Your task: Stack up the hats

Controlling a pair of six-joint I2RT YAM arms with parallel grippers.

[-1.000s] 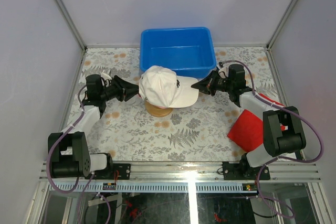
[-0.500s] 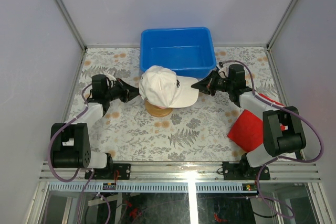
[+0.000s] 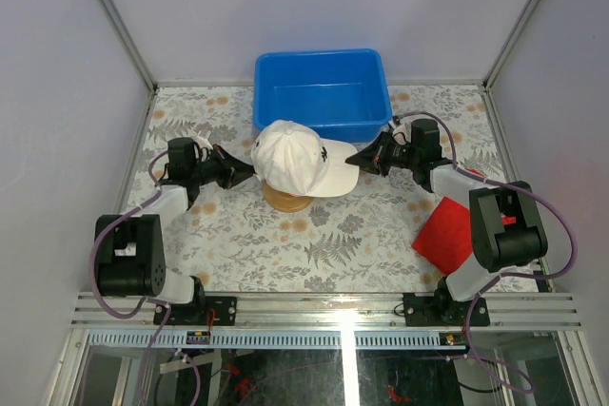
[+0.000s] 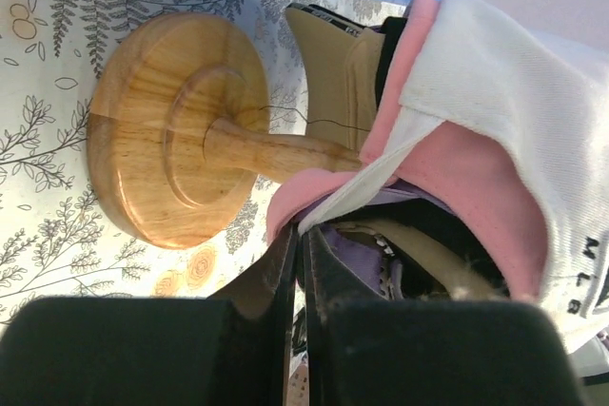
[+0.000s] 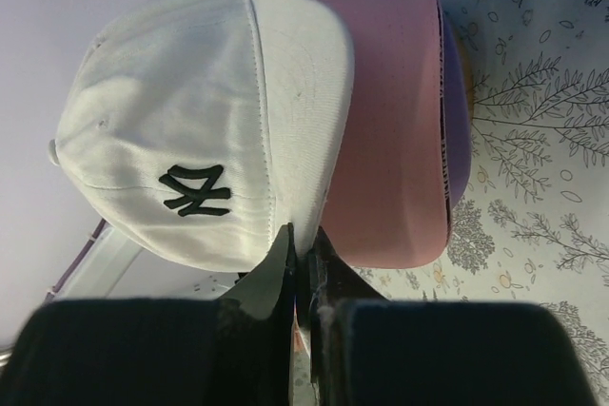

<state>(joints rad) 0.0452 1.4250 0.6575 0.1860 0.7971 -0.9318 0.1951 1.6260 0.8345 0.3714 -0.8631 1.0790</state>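
On the floral table [image 3: 324,244], a red cloth [image 3: 447,235] lies near the right arm's base. Further in, the hats sit stacked on a wooden stand [image 3: 285,200] mid-table: the white cap [image 3: 295,159] on top, the pink cap [image 5: 390,121] under it, a lavender cap [image 5: 455,111] below that, and a tan cap [image 4: 328,64] showing at the back. The left end effector [image 3: 245,171] has its fingers pressed together at the stack's rear edge. The right end effector [image 3: 354,157], also pressed together, meets the white brim's edge. Behind stands a blue bin [image 3: 322,57].
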